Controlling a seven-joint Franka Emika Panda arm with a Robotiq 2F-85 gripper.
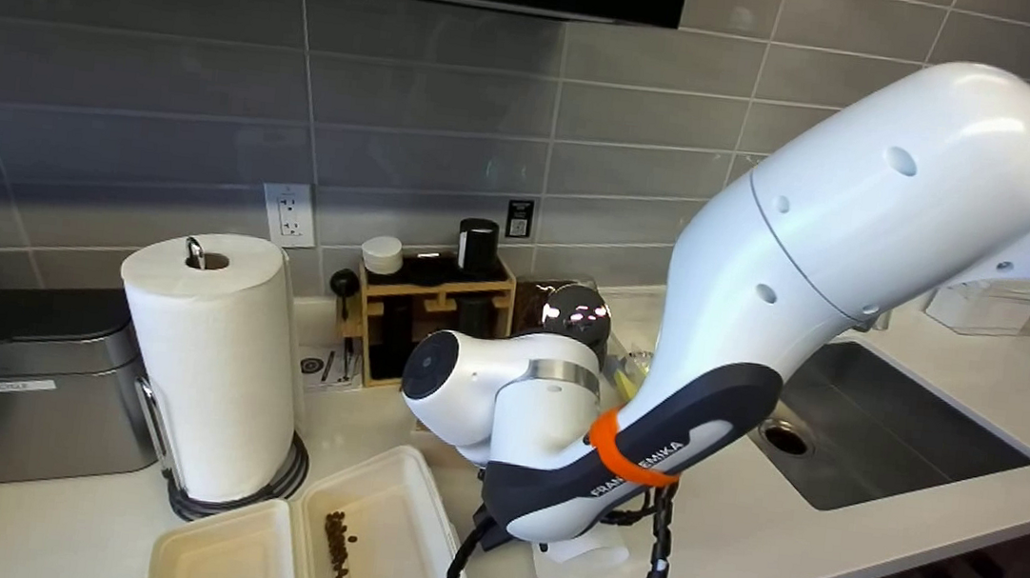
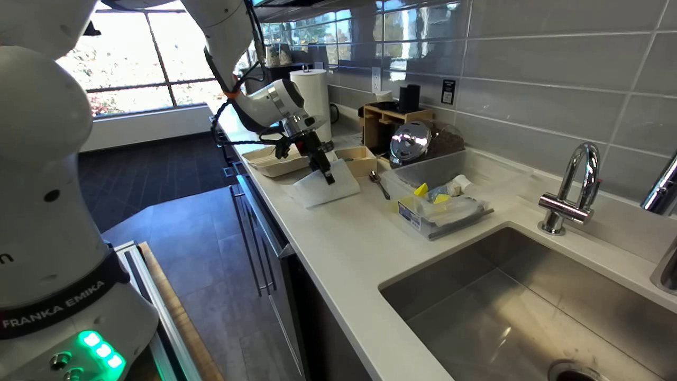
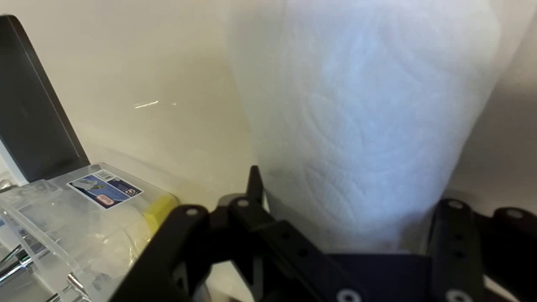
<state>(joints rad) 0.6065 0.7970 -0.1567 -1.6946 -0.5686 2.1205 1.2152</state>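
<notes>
The pincer (image 3: 354,193), spread apart, is positioned over the paper towel (image 2: 328,193), which lies on the worktop (image 2: 349,238) between the container (image 2: 271,168) and the bin (image 2: 412,216); alignment appears complete, whereas clamping appears not yet done.

The window (image 2: 116,53) is overexposed, and glare streaks the glossy wall tiles (image 2: 426,26).
</notes>
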